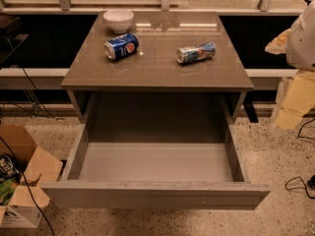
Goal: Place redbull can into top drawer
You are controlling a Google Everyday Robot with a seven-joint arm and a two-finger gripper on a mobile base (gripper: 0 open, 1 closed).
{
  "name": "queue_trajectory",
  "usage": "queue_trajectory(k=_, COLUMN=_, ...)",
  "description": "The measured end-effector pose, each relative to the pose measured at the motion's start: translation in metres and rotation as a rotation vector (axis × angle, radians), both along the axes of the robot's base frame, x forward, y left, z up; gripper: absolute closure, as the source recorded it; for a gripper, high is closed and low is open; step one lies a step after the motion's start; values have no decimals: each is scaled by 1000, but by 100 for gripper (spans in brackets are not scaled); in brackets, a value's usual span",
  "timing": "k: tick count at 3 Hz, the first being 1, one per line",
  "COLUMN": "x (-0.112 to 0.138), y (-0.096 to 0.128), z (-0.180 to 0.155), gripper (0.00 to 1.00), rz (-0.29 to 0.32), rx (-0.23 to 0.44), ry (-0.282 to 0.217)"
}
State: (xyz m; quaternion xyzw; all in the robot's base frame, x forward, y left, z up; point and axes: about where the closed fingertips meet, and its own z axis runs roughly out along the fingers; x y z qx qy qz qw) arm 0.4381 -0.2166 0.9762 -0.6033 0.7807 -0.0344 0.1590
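Two cans lying flat on tabletop [157, 70] behind top drawer [155, 195], pulled open: redbull can [196, 52] back-right, dark blue can [121, 46] back-left. Claw [294, 100] right of drawer, beside tabletop edge; open and empty.

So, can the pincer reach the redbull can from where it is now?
Probably yes. The redbull can lies on its side on the right half of the cabinet top, with nothing close to it. The pincer hangs off the cabinet's right side, so its way looks free.

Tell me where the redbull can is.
Camera view: the redbull can lies sideways on the cabinet top, right of the blue can. The gripper hangs at the right edge.
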Motion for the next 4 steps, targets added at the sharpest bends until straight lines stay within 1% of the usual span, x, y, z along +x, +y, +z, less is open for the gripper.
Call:
queue_trajectory(k=1, x=0, y=0, z=1, gripper=0, rz=0, rx=0, ry=-4)
queue_trajectory(k=2, x=15, y=7, z=7, gripper=0, rz=12, rx=0, ry=-45)
queue_trajectory(k=3, x=44, y=17, z=10, gripper=0, rz=23, rx=38, ry=-76)
queue_trajectory(k=4, x=84, y=33, z=14, gripper=0, rz=56, rx=83, ry=-100)
